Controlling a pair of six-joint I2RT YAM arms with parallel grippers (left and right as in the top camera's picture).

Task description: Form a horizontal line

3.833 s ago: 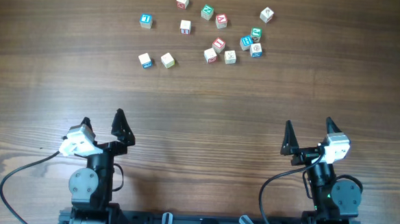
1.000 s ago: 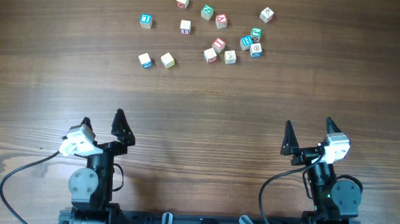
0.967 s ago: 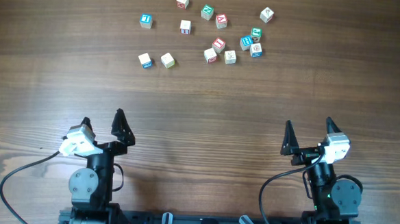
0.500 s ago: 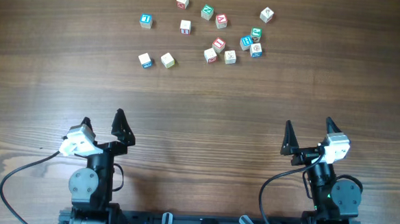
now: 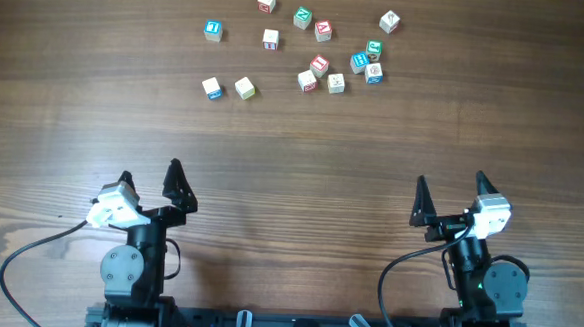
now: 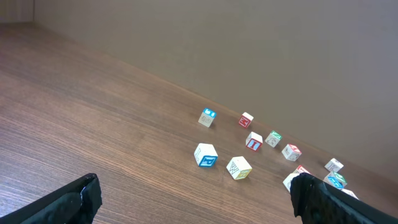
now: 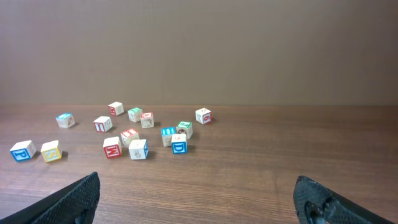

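The alphabet cubes (image 5: 319,65) lie scattered across the far side of the worktop (image 5: 292,154), mostly apart and not in a row. Both grippers sit at the near edge, well apart from them. The left gripper (image 5: 149,171) is wide open and empty, with the cubes ahead to its right. The right gripper (image 5: 451,180) is also open and empty, with the cubes ahead to its left.

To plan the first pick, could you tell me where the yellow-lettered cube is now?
Overhead, the yellow-lettered cube sits at the scatter's near-left corner, just right of a blue-lettered cube.
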